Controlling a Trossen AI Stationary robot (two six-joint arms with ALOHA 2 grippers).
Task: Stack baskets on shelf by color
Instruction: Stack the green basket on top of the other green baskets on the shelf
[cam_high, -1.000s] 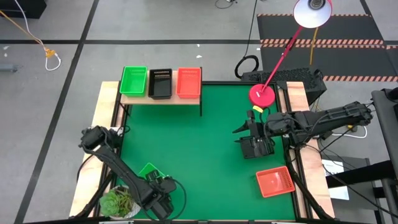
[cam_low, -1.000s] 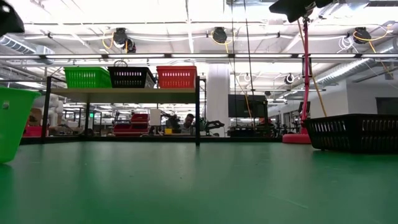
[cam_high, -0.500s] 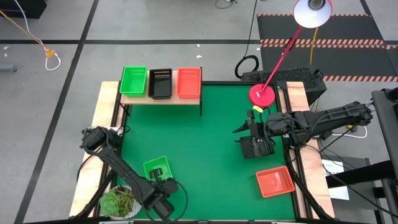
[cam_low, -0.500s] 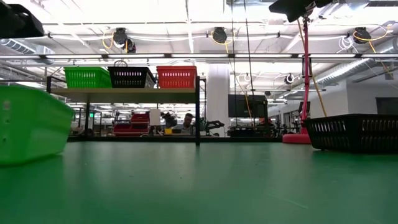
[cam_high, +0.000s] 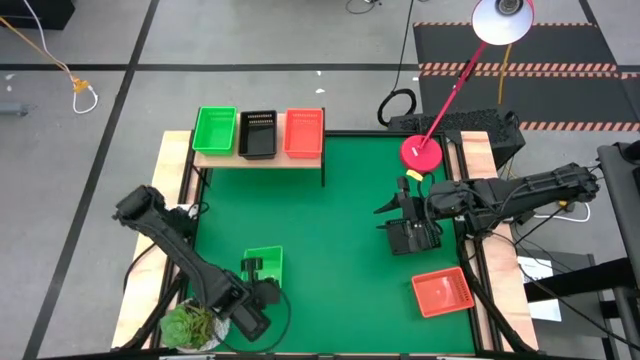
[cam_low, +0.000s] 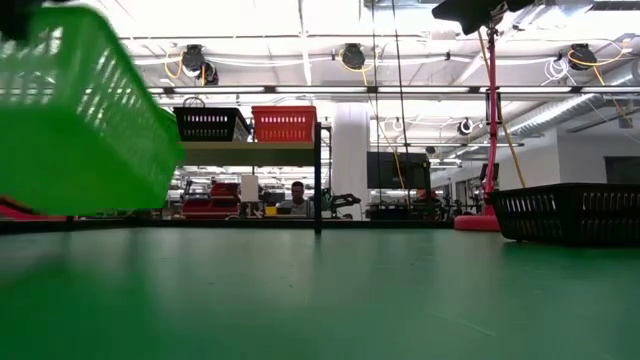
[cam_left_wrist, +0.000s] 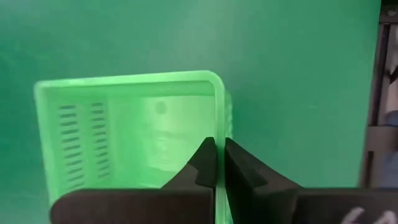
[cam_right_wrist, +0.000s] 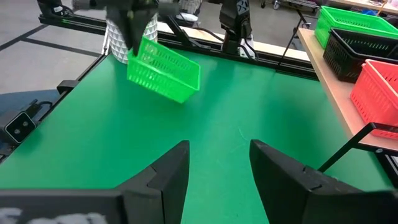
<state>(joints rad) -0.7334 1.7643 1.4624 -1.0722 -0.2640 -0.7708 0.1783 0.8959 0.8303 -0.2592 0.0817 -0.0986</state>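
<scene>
My left gripper (cam_left_wrist: 220, 152) is shut on a bright green basket (cam_high: 264, 266), which hangs above the mat near the table's front left. It shows tilted in the low view (cam_low: 80, 120) and in the right wrist view (cam_right_wrist: 163, 70). My right gripper (cam_right_wrist: 219, 168) stands open at the table's right (cam_high: 398, 215), nothing between its fingers, beside a black basket (cam_high: 412, 240) that rests on the mat (cam_low: 570, 212). The shelf (cam_high: 258, 158) at the far edge carries a green basket (cam_high: 215, 130), a black one (cam_high: 257, 133) and a red one (cam_high: 303, 132), side by side. My left gripper pinches the rim of one side wall (cam_left_wrist: 219, 124) of the green basket, one finger inside the basket and one outside. The fingers come from above, pointing down. The basket hangs tilted below them, lifted clear of the mat.
A red basket (cam_high: 442, 292) lies on the mat at the near right corner. A potted plant (cam_high: 190, 325) stands at the near left corner, close to my left arm. A red lamp base (cam_high: 420, 152) sits at the far right. The mat's middle (cam_high: 330, 230) is bare.
My left gripper has gone up and a little toward the table's right edge with the green basket. The basket stood on the mat a second ago; now it is lifted clear and hangs tilted.
</scene>
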